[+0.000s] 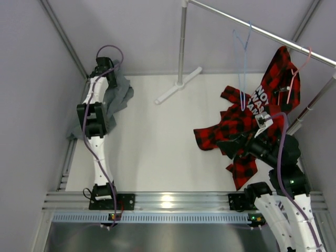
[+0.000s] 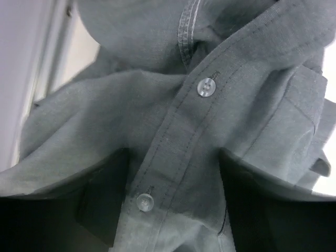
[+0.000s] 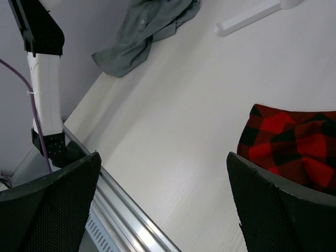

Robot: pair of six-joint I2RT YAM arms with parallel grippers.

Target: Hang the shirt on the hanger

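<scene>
Straddling shirt (image 2: 236, 105) placket, left gripper (image 2: 173, 199) jaws apart (not clamped); right gripper (image 3: 163, 173) wide, empty.

Entry, my left wrist feed: grey-green shirt (image 2: 252, 79), crumpled, fills nearly the whole frame. Its button placket (image 2: 181, 131) runs diagonally from upper right to lower left and carries two clear buttons, upper button (image 2: 206, 86) and lower button (image 2: 144, 202). The left gripper (image 2: 176, 220) sits at the bottom, its dark fingers (image 2: 100, 207) apart with the placket draped between them; I cannot tell if it is pinched. A strip of white table (image 2: 84, 50) shows upper left.
</scene>
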